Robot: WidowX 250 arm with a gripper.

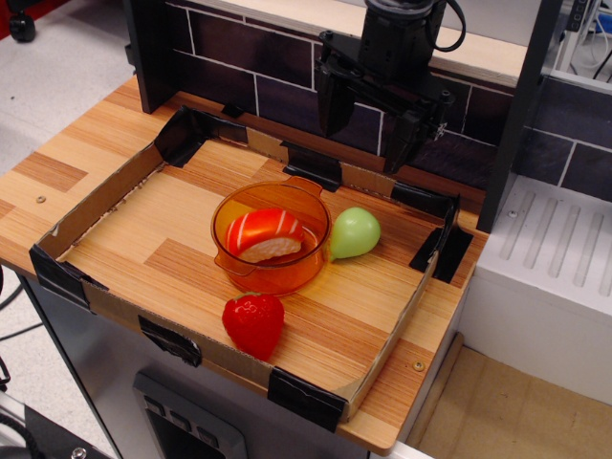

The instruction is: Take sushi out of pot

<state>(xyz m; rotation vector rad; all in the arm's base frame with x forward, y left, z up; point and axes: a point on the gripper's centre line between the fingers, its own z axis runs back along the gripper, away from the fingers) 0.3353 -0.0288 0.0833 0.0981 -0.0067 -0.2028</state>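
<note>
The sushi [265, 235], orange-red with pale stripes over a white base, lies on its side inside the pot [272, 269]. The pot is round, translucent orange, with a small flat handle at its far side, and stands in the middle of the wooden board. My black gripper [365, 139] hangs open and empty above the far edge of the board, behind and to the right of the pot, well apart from it.
A red toy strawberry [254, 323] lies in front of the pot. A green pear-shaped toy [355, 232] touches the pot's right side. A low cardboard rim with black tape [306, 397] borders the board. A dark brick wall [239, 57] stands behind; a white unit [550, 277] is at right.
</note>
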